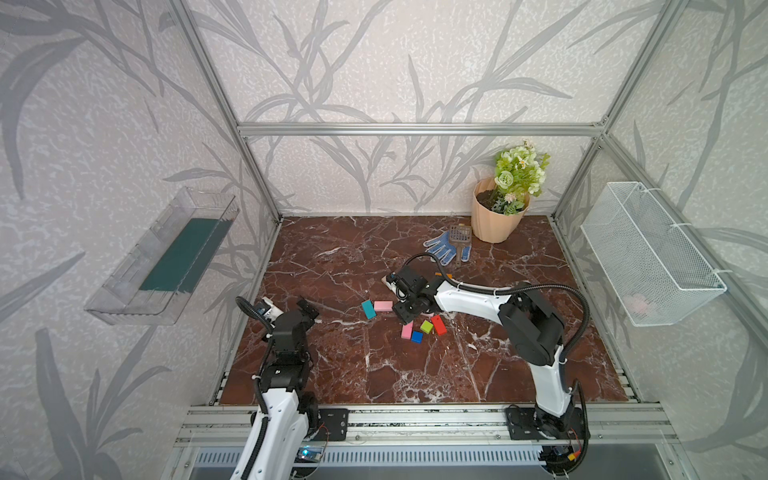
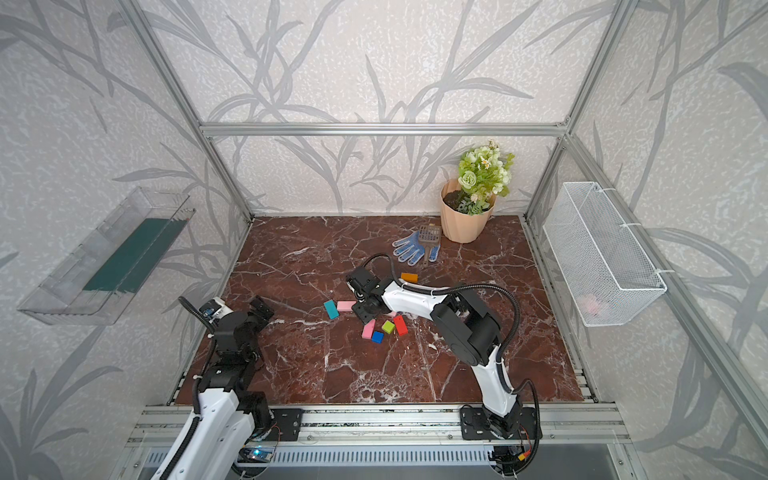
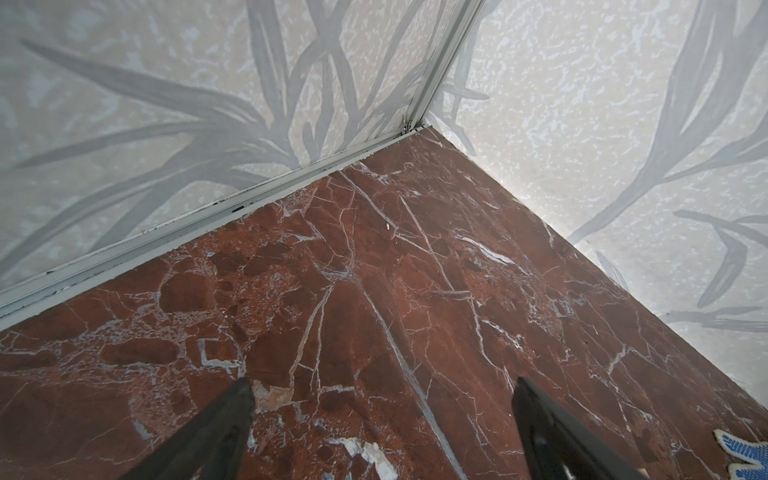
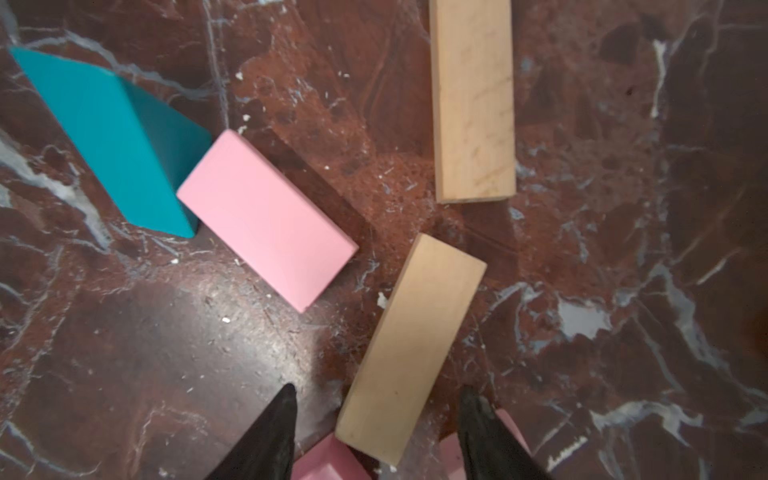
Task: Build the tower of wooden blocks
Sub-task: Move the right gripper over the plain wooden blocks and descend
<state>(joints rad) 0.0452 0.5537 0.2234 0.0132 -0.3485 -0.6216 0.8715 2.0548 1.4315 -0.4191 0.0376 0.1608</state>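
The desk (image 4: 166,374) looks like red-brown marble with white veins, smooth, with a dull sheen. The tan blocks (image 4: 411,349) are bare matt wood with visible grain. The pink block (image 4: 266,216) and teal block (image 4: 112,137) carry smooth satin paint. The glove (image 1: 446,248) is knitted cloth, the basket (image 1: 648,253) white wire mesh, the frame (image 1: 415,129) matt metal, the tray (image 1: 166,257) clear plastic.
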